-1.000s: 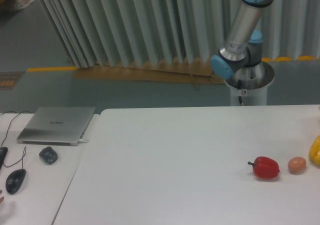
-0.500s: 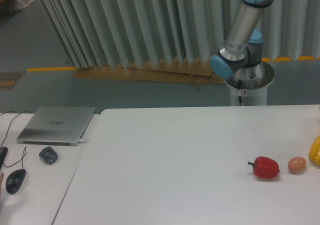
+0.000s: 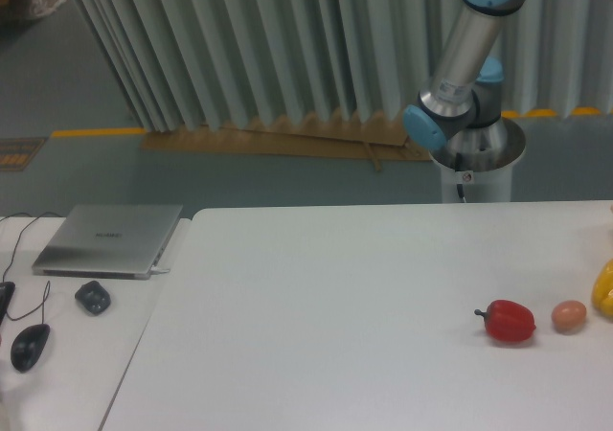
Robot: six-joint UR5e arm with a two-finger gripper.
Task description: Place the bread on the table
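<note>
The big white table (image 3: 335, 297) has three small things near its right side: a red pepper (image 3: 509, 320), a smooth tan egg (image 3: 569, 315) just beside it, and a bright yellow thing (image 3: 604, 288) that is cut off by the edge of the picture. The bread is not in sight anywhere. It may be off to the right, or up where the arm goes, but I cannot tell. Only part of the robot arm (image 3: 466, 57) shows, standing on its round base (image 3: 476, 163) behind the table and going up out of the top of the picture. The robot's hand is out of the picture too, so I cannot say if it is open, closed, or holding something. On the smaller desk (image 3: 72, 354) at the left lie a closed laptop (image 3: 108, 239), a dark mouse (image 3: 30, 346) with a wire, and a small dark lump (image 3: 93, 297). What could go wrong? If the hand comes down near the right side, it could bump the pepper or the egg, and the egg is round, so it would likely roll. The robot could also take the egg for the bread, since both are tan.
</note>
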